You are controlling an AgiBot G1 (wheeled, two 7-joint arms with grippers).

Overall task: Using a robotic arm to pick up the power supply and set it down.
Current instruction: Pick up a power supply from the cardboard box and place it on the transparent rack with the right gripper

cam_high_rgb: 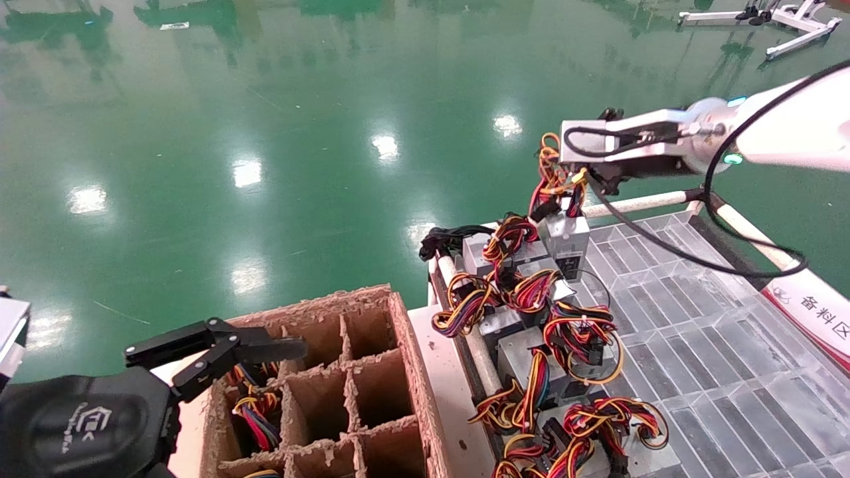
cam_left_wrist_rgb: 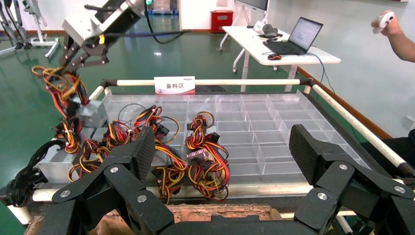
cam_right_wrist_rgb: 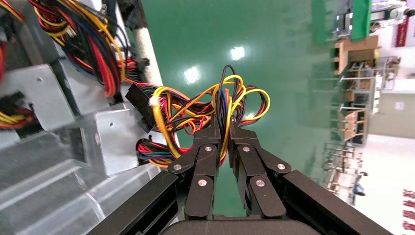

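Observation:
My right gripper (cam_high_rgb: 570, 180) (cam_right_wrist_rgb: 224, 123) is shut on the looped red, yellow and black wire bundle (cam_high_rgb: 552, 174) (cam_right_wrist_rgb: 215, 105) of one power supply (cam_high_rgb: 568, 238) (cam_right_wrist_rgb: 108, 143). That silver box hangs upended under the wires at the far left corner of the clear tray (cam_high_rgb: 704, 332). I cannot tell if its lower end touches the pile. The left wrist view shows the same right gripper (cam_left_wrist_rgb: 73, 62) above the box (cam_left_wrist_rgb: 91, 113). My left gripper (cam_high_rgb: 219, 348) (cam_left_wrist_rgb: 222, 147) stands open and empty over the cardboard box (cam_high_rgb: 402, 345).
Several more power supplies (cam_high_rgb: 524, 355) (cam_left_wrist_rgb: 195, 152) with tangled wires lie along the tray's left side. The divided cardboard box holds wires in several left cells (cam_high_rgb: 255, 405). White rails (cam_high_rgb: 637, 202) frame the tray, and a sign (cam_high_rgb: 817, 312) sits on its right edge. Green floor lies beyond.

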